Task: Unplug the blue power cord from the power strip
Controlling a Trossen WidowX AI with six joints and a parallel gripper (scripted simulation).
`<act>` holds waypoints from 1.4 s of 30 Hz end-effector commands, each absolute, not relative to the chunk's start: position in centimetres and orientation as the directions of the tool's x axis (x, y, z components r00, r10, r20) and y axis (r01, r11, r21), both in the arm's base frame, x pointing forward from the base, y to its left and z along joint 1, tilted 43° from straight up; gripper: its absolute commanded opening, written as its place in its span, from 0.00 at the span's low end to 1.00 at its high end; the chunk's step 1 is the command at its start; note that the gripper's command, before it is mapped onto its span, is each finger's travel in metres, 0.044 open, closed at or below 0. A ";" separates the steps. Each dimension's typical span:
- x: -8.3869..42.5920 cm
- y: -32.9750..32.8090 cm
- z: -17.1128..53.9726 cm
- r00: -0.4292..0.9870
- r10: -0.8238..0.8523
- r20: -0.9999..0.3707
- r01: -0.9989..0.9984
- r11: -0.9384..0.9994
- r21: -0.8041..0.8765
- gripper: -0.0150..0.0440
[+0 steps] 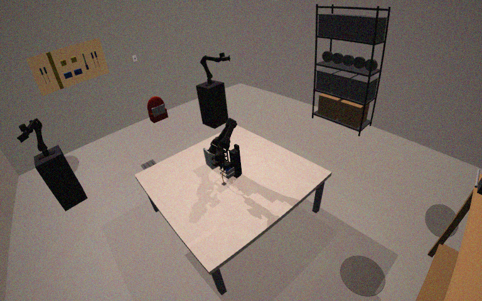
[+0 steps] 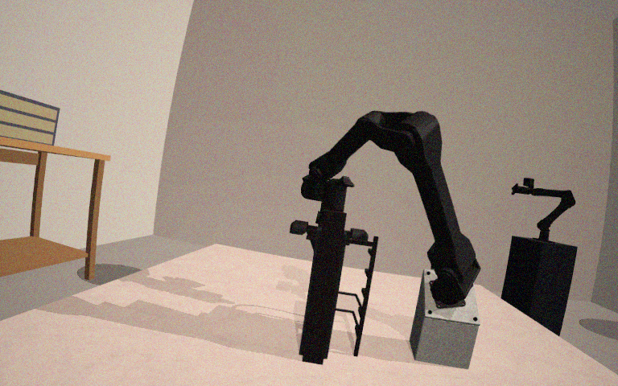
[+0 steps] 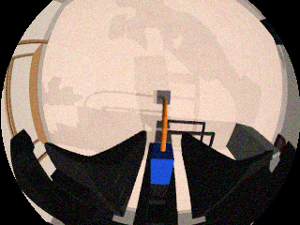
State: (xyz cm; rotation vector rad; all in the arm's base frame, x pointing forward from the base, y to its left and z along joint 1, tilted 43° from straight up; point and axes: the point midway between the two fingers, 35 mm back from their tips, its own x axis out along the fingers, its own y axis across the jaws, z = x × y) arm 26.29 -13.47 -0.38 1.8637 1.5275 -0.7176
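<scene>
The black power strip (image 1: 236,163) (image 2: 325,281) (image 3: 157,211) stands upright like a post. The blue plug (image 3: 161,170) is against the strip in the wrist view; whether its prongs sit in a socket is hidden. An orange cord (image 3: 164,122) runs from the plug to a small grey block (image 3: 163,97) (image 1: 223,183) on the table. My gripper (image 3: 164,136) is open, with one finger on each side of the plug and a gap on both sides. In the exterior view the strip hides the fingers and the plug.
A thin black frame (image 2: 366,291) (image 3: 203,127) stands beside the strip. The arm's grey base box (image 2: 444,341) (image 1: 209,159) is on the table (image 1: 213,244) near it. Two other arms stand on black pedestals (image 1: 211,103) (image 1: 60,180) off the table.
</scene>
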 end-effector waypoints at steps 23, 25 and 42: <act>26.2 -12.5 1.4 0.184 0.650 -0.737 0.983 -0.142 0.120 0.53; 26.2 -12.3 1.6 0.184 0.650 -0.737 0.983 -0.142 0.120 0.53; 26.1 -10.7 2.9 0.184 0.651 -0.736 0.983 -0.142 0.119 0.53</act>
